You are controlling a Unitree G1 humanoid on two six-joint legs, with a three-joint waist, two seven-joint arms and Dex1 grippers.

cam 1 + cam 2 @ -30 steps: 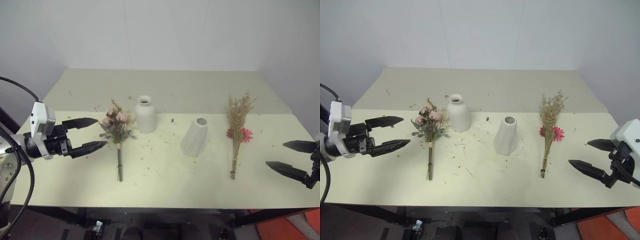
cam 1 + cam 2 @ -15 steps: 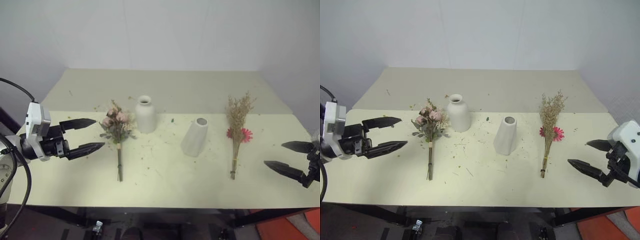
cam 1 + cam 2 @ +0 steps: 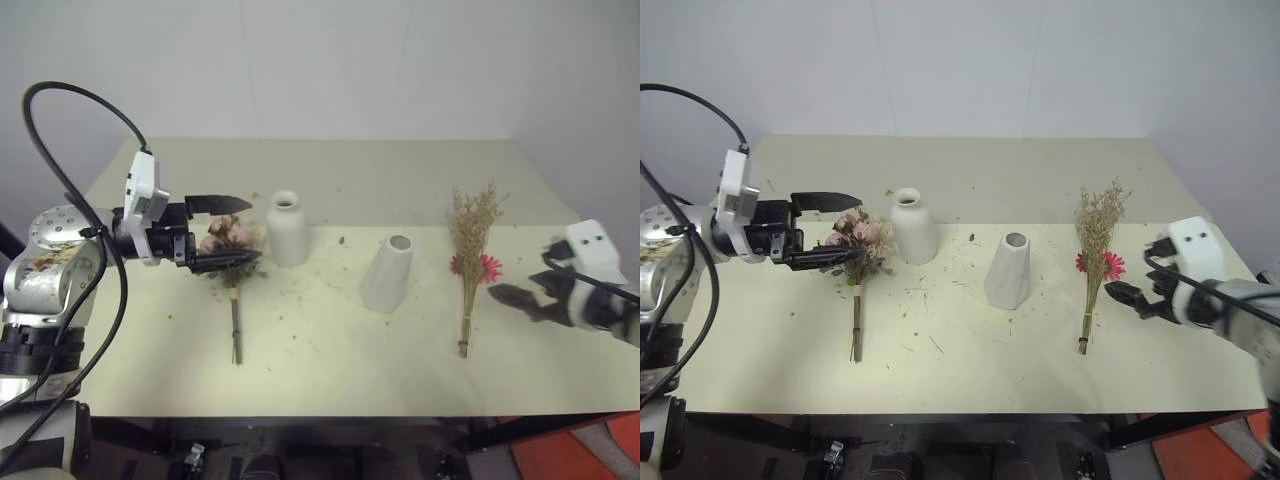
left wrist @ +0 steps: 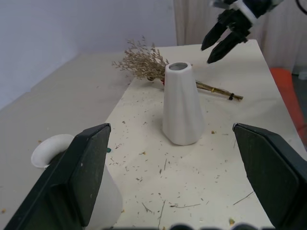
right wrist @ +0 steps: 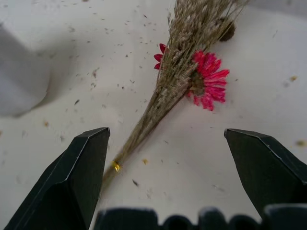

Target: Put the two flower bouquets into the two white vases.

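A: The pale desk (image 3: 330,370) is being shown from above, and the left gripper (image 3: 232,232) is being held level over the heads of the pink rose bunch (image 3: 233,262). Its jaws are being kept wide apart, one above the blooms and one at their near edge; nothing is being gripped.

B: And the roses are lying flat, blooms toward the far side, stem (image 3: 236,330) pointing back at the robot. The bottle-shaped vase (image 3: 287,229) is standing upright just beside the blooms, on their right.

A: The cone-shaped vase (image 3: 388,273) is being seen near the middle of the desk, upright, well apart from the bottle-shaped one. In the left wrist view it is being framed between the two open jaws.

B: Over on the right, the dry tan spray (image 3: 472,255) with its red-pink daisies (image 5: 206,81) is lying flat too, stalks toward the robot. A small yellow tie (image 5: 115,166) is being picked out low on the stalks in the right wrist view.

A: The right gripper (image 3: 518,300) is being held just beside that spray, on its right, pointing toward it. Its jaws are spread wide and are empty.

B: Bits of dry plant litter (image 3: 300,290) are being seen scattered over the desk. As for brands, labels or writing, nothing readable is being made out.
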